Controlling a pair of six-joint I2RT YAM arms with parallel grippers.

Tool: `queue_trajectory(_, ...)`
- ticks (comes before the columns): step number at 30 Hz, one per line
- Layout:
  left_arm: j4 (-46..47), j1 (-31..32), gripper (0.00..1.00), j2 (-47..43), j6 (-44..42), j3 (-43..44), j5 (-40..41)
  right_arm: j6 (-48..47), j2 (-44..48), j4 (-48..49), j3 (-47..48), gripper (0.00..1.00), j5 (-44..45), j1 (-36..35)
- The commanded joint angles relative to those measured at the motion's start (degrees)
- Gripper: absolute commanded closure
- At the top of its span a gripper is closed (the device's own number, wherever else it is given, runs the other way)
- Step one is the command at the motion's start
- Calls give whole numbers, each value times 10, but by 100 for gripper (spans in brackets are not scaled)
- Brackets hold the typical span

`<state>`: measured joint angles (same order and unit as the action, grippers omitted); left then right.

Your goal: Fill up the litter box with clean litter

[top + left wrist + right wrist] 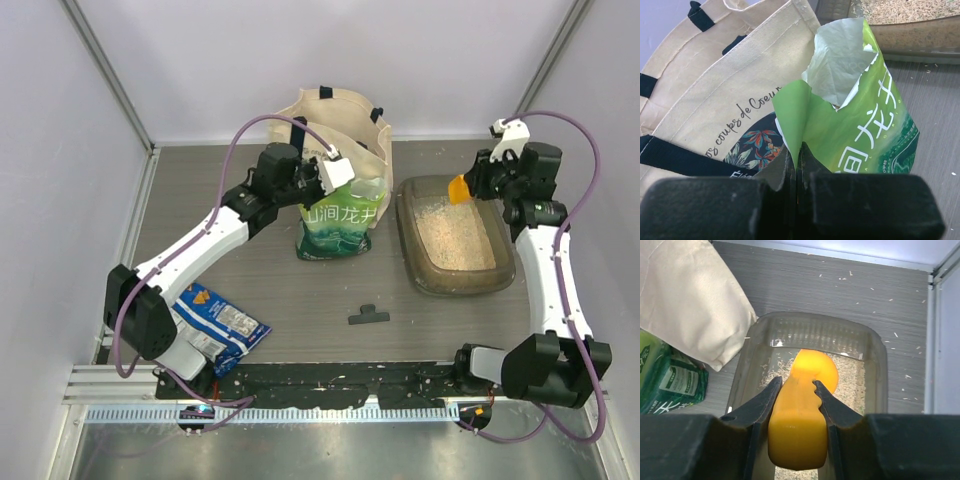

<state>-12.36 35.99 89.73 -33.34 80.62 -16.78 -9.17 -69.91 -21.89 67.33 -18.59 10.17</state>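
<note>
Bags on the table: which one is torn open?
The green-and-white pouch, ragged top pinched in the left hand. The cream tote and the flat blue snack bag show no tear.

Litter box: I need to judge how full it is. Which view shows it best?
Top external: almost the whole litter box and its litter show. Right wrist sees it partly behind the orange scoop; left wrist catches only an edge.

Shallow translucent grey-brown plastic litter box (409, 243), rounded corners, flat on the table (300, 290).
Pale beige sandy litter (455, 238) covers most of its floor.
</note>
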Motion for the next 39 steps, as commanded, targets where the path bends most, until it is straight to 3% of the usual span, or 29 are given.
queue_trajectory(1, 84, -3, 100, -53, 8, -4, -12, -21, 6, 20, 102, 99, -23, 2)
queue_trajectory(4, 88, -3, 100, -52, 20, -2, -10, 55, -24, -17, 195, 99, -165, -9)
queue_trajectory(5, 89, -3, 100, -51, 29, 2, -10, 123, -36, -20, 215, 99, -184, -17)
queue_trajectory(10, 88, -3, 100, -49, 72, 17, -7, 209, -86, -87, 311, 99, -226, -75)
queue_trajectory(14, 84, -3, 100, -53, 110, 19, -12, 168, -107, -159, 341, 99, -234, -140)
queue_trajectory(21, 83, -3, 100, -70, 135, 8, -9, 32, -148, -261, 368, 99, -225, -192)
queue_trajectory(30, 71, -3, 100, -92, 144, -9, -12, -109, -201, -325, 443, 99, -178, -243)
queue_trajectory(33, 72, -3, 100, -98, 186, -6, -14, -131, -206, -330, 441, 99, -98, -291)
queue_trajectory(39, 74, -2, 100, -95, 318, 23, -13, 4, -178, -226, 329, 99, 133, -385)
